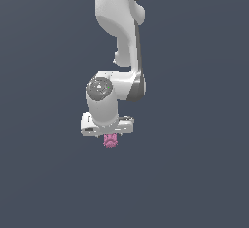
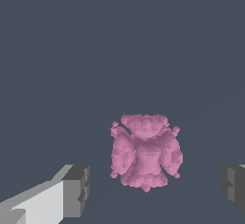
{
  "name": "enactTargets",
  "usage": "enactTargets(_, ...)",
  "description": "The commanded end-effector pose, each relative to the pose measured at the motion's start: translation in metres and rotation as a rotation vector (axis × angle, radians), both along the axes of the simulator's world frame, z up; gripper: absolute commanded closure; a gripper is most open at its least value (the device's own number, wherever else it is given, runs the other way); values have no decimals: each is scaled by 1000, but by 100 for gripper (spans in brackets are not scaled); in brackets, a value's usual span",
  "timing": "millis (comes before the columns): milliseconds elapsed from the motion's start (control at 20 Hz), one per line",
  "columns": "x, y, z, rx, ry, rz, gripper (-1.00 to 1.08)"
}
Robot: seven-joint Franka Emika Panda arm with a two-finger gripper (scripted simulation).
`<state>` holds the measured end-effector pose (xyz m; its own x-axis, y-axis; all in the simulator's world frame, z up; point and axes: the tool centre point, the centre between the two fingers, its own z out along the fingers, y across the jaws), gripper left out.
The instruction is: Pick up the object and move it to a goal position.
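1. One arm, one thing to grab: a tiny pink lumpy blob (image 1: 110, 141) sitting on the plain dark grey desk (image 1: 44, 173). From where I'm standing it pokes out just under the white hand (image 1: 108, 133), which hangs right over it.

2. Wrist view makes it clearer. The blob (image 2: 145, 152) sits in the gap between the two dark finger pads (image 2: 76, 190), one on each side, and neither one touches it. So the hand (image 2: 155, 187) is spread wide, nothing pinched.

3. My read: this is the lining-up part of the pick, before any grasp. The blob looks a bit nearer one pad than the other, but it's inside the gap, so aim seems okay.

4. Can't tell from either view how low the fingertips are relative to the desk. If they're short, next would be dropping a touch more, then squeezing in on the blob.

5. It's bumpy and small, so I'd guess a gentle, centred squeeze matters before lifting. No goal marker visible anywhere.
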<state>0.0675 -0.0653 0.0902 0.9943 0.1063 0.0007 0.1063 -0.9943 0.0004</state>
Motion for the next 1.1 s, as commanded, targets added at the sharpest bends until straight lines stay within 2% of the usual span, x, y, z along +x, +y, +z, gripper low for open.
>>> enactTargets(0,0,0,-7,0,1,0,-92)
enactTargets(350,-1,0,-42,0,1,1,-92)
enactTargets(650,0,-1,-48,0,1,1,-92)
enactTargets(700,0,-1,-48,0,1,1,108)
enactTargets(1050,0,-1,-48,0,1,1,108)
